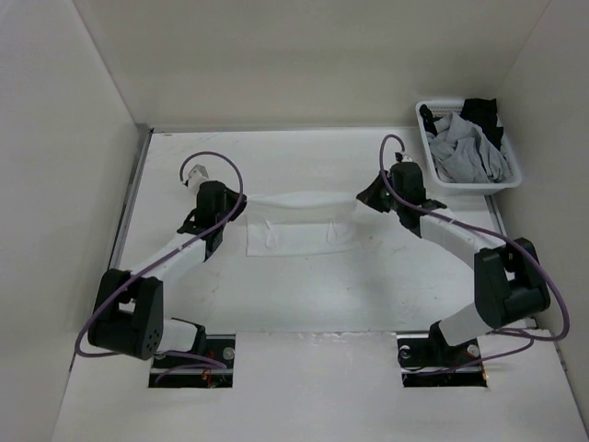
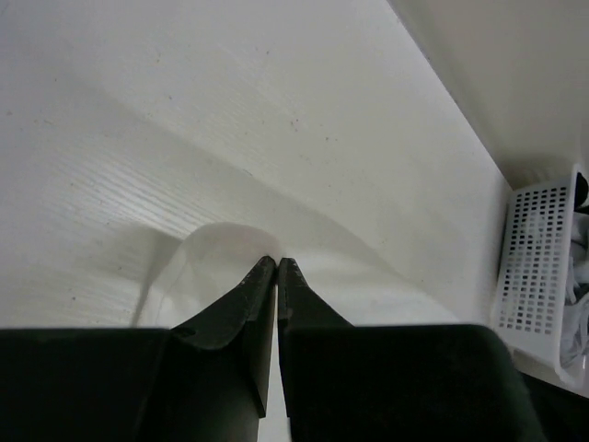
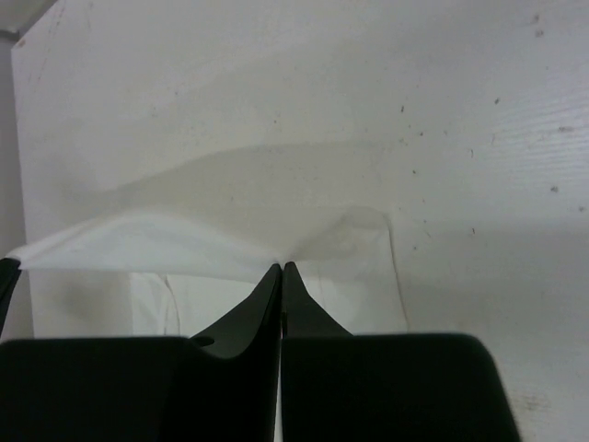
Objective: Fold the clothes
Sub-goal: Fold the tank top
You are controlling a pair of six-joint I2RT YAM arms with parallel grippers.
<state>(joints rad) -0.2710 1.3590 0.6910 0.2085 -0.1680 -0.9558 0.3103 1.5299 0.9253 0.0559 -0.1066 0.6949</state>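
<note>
Fabric of the clothes (image 1: 296, 226), a plain white garment, spans the middle of the table (image 1: 304, 299) between the two arms. Its far edge is raised off the surface and pulled into a taut band running from one gripper to the other, while the nearer part lies flat on the table with a few creases.

The left gripper (image 1: 239, 204) has its jaws pressed together on the left end of that raised edge. In the left wrist view the left gripper (image 2: 277, 262) shows its dark fingers meeting at the tips, with the clothes (image 2: 350, 276) pinched between them and curling up in a small fold just behind.

The right gripper (image 1: 363, 198) grips the right end in the same way. In the right wrist view the right gripper (image 3: 281, 267) has its tips closed on the clothes (image 3: 166, 244), and the fabric stretches away to the left as a lifted ridge that casts a shadow on the table.

A white slotted basket (image 1: 474, 184) stands at the far right corner, well apart from the clothes, holding grey garments (image 1: 465, 152) and a black garment (image 1: 483, 115); its wall also shows at the right of the left wrist view (image 2: 534, 267)
</note>
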